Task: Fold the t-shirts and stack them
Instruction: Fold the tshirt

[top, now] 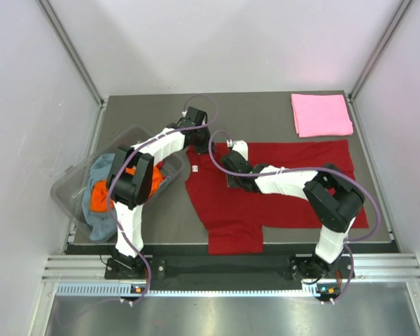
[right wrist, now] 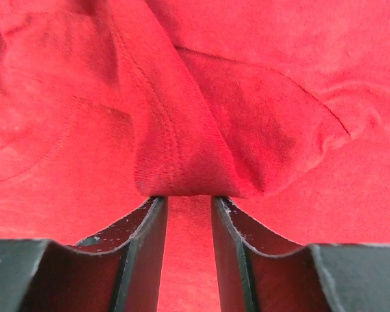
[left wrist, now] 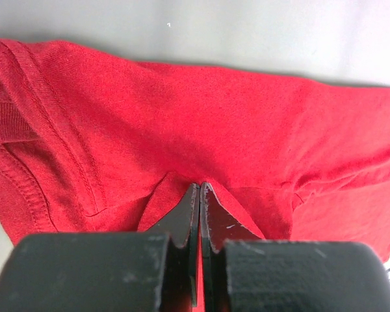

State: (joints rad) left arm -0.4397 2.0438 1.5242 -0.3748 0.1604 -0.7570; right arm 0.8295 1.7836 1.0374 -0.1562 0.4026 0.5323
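At the left edge of the surface point(top: 252, 115) we see a clear tub point(top: 66, 185) holding an orange shirt point(top: 98, 196) and a grey-blue shirt point(top: 92, 225), both yet to be folded. Right of it, the red shirt point(top: 294, 182) lies spread across the middle, collar to the left and one sleeve reaching the near edge. The left gripper point(top: 194, 142) sits on the shirt's far side by the collar, with the right gripper point(top: 232, 147) just beside it. We judge the step in hand to be the first fold of this shirt, bringing its far side in toward the middle. The next move calls for both arms to lift together and carry the cloth toward the near edge, keeping it taut between them. A pink shirt point(top: 320, 114) lies folded in the far right corner, the start of the stack. The overhead view gives this layout but hides the jaws. The left wrist view shows the jaws pressed together on a thin, tented pinch of cloth. The right wrist view shows the jaws partly apart, with a thick ridge of cloth just beyond their tips.
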